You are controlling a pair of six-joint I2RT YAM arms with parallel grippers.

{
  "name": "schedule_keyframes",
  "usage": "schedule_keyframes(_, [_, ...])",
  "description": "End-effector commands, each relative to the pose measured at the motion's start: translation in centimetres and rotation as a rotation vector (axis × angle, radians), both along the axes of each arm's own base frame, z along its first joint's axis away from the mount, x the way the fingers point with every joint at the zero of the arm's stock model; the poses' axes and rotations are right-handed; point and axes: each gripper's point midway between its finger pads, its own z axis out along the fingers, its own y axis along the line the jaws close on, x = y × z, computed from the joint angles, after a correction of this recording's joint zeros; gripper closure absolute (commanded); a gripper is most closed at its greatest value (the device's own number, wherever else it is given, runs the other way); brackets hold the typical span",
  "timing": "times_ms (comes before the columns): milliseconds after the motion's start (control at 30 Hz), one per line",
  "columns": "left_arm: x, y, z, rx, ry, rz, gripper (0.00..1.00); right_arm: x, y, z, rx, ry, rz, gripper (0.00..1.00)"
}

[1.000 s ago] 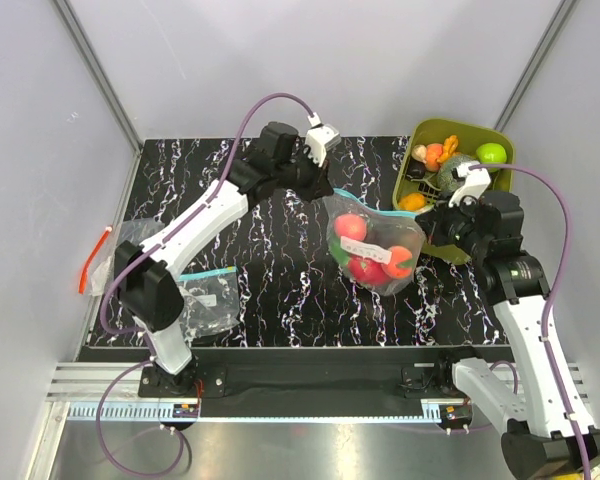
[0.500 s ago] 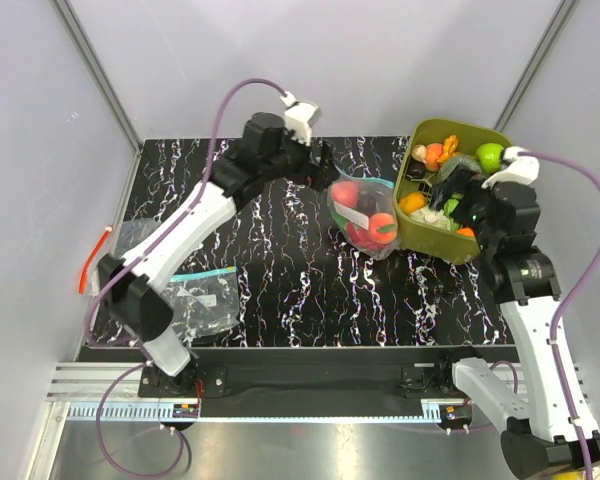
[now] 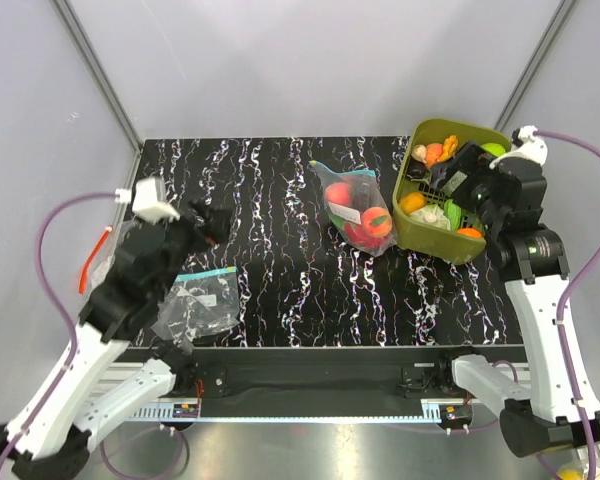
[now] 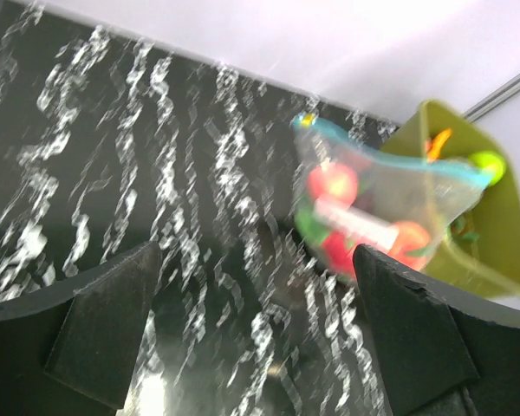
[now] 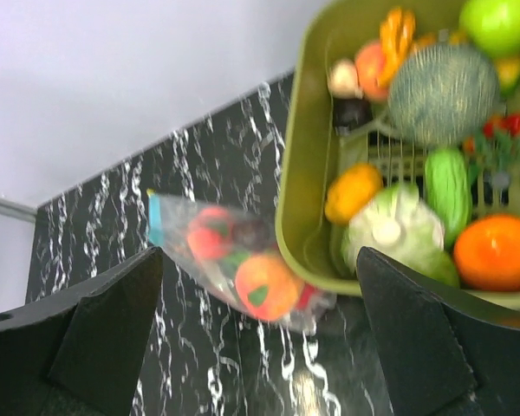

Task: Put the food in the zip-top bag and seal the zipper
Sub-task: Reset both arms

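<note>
- Okay, the zip-top bag [image 3: 358,212] is lying on the black table [image 3: 260,180], leaning against the olive tub [image 3: 435,240], with food [image 3: 378,222] sitting inside it.
- It's looking light, crinkly and slippery, so I'm thinking pinch the zipper [image 3: 342,173] strip near its corners, not the floppy film. Sealed or not, I can't tell.
- The left gripper [image 3: 212,220] is hanging spread wide and empty, well away from the bag. The right gripper [image 3: 442,183] is hovering spread and empty over the tub.
- Counting: one filled bag holding at least three pieces, one tub carrying roughly a dozen more, and two spare bags [image 3: 202,302] sitting far left.
</note>
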Motion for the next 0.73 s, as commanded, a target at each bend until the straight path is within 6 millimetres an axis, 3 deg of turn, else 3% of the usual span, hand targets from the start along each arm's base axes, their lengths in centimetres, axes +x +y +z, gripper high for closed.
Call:
schedule_keyframes(0, [-2.7, 2.4, -2.2, -0.035, -0.010, 0.042, 0.01, -2.4, 0.9, -2.2, 0.098, 0.052, 0.025, 0.00])
schedule_keyframes(33, [-3.5, 2.8, -3.2, -0.023, 0.011, 0.038, 0.01, -2.9, 1.0, -4.0, 0.097, 0.094, 0.028, 0.00])
schedule_keyframes(133, [-5.2, 3.6, -5.1, -0.010, 0.035, 0.022, 0.01, -5.0, 0.7, -6.2, 0.102, 0.136, 0.020, 0.00])
schedule_keyframes(367, [-7.0, 2.7, -9.4, 0.035, 0.120, -0.082, 0.01, -6.8, 1.2, -8.9, 0.151, 0.172, 0.034, 0.00])
schedule_keyframes(533, [-7.8, 2.5, -10.4, 0.007, 0.139, -0.099, 0.01, -7.5, 1.0, -10.4, 0.143, 0.188, 0.025, 0.00])
schedule_keyframes(700, [-7.8, 2.6, -10.4, 0.003, 0.138, -0.095, 0.01, -7.6, 0.8, -10.3, 0.117, 0.181, 0.029, 0.00])
